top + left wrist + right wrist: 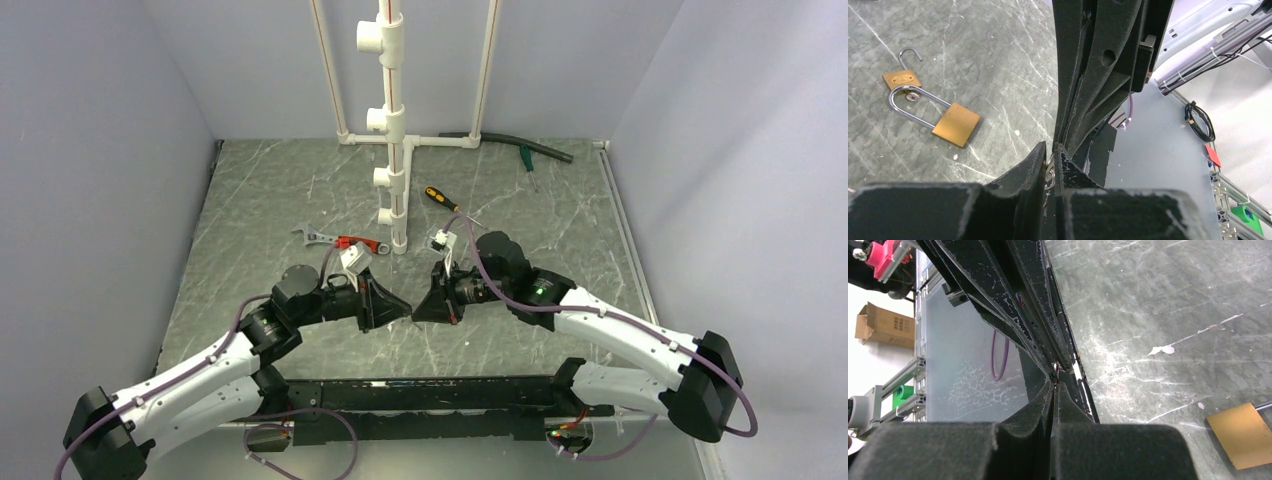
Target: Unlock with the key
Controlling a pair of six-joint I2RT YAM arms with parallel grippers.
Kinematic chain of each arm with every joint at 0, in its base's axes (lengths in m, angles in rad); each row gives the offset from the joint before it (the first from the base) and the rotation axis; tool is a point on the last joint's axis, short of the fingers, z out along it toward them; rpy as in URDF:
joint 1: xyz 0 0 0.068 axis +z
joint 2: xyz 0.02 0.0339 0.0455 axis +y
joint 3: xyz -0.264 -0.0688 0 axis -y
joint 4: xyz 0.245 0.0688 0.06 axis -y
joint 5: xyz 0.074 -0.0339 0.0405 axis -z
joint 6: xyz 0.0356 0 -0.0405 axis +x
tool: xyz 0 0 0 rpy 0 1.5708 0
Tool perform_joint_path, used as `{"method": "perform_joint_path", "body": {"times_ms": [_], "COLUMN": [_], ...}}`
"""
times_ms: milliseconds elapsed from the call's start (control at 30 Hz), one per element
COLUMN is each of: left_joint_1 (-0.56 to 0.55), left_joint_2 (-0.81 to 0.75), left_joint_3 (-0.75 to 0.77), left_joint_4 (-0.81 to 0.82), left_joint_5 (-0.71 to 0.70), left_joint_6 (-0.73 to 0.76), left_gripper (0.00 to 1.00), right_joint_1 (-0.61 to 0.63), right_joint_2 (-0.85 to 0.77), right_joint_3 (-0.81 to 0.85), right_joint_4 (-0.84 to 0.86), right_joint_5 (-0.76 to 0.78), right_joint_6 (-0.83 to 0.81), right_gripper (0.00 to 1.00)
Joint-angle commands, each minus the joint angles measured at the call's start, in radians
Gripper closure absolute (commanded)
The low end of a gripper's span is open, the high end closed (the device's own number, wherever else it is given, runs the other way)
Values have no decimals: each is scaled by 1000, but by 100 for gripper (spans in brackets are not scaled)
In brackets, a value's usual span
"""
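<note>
Where both pincers meet tip to tip: key position.
Tiny silver-grey metal key (1050,174) pinched in nearly closed left pincer (1050,150); right pincer (1054,386) fully closed, touching; brass padlock (956,124) on table (998,60), well apart.

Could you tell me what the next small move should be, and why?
Probably ease the right tool open: the tools meet tip to tip and the left tool pinches a silvery sliver, seemingly the key, so it can carry that to the larger brass padlock.

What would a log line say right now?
left gripper: pinching key; right gripper: shut, tips meeting left's; larger brass padlock: lying apart
</note>
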Motion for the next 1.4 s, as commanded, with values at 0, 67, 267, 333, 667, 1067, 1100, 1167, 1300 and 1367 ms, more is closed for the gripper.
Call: {"method": "perform_joint_path", "body": {"times_ms": [0, 67, 267, 333, 667, 1067, 1100, 1167, 1300, 1367], "left_joint_1": [-4, -4, -4, -4, -5, -3, -3, -3, -3, -3], "left_joint_2": [-28, -31, -64, -72, -66, -34, -39, -50, -72, -82], "left_joint_3": [-2, -3, -13, -13, -25, -13, -14, -17, -18, -18], "left_joint_4": [38, 32, 28, 18, 50, 51, 52, 53, 44, 35], "left_joint_5": [48, 57, 66, 71, 89, 52, 48, 41, 18, 1], "left_joint_6": [-2, -3, -9, -7, -18, -35, -38, -45, -50, -50], "left_gripper": [83, 76, 72, 73, 86, 100, 100, 100, 100, 100], "right_joint_1": [2, 2, 2, 2, 2, 2, 2, 1, 1, 1], "right_joint_2": [-35, -40, -53, -62, -64, -72, -77, -85, -96, -99], "right_joint_3": [-13, -17, -27, -31, -38, -31, -31, -31, -37, -37], "right_joint_4": [98, 104, 119, 122, 136, 118, 106, 95, 103, 97], "right_joint_5": [-17, -18, -25, -21, -48, -4, 8, 17, 19, 29], "right_joint_6": [8, 10, 16, 20, 35, 22, 16, 11, 16, 13], "right_gripper": [100, 100, 100, 100, 100, 46, 43, 42, 48, 49]}}
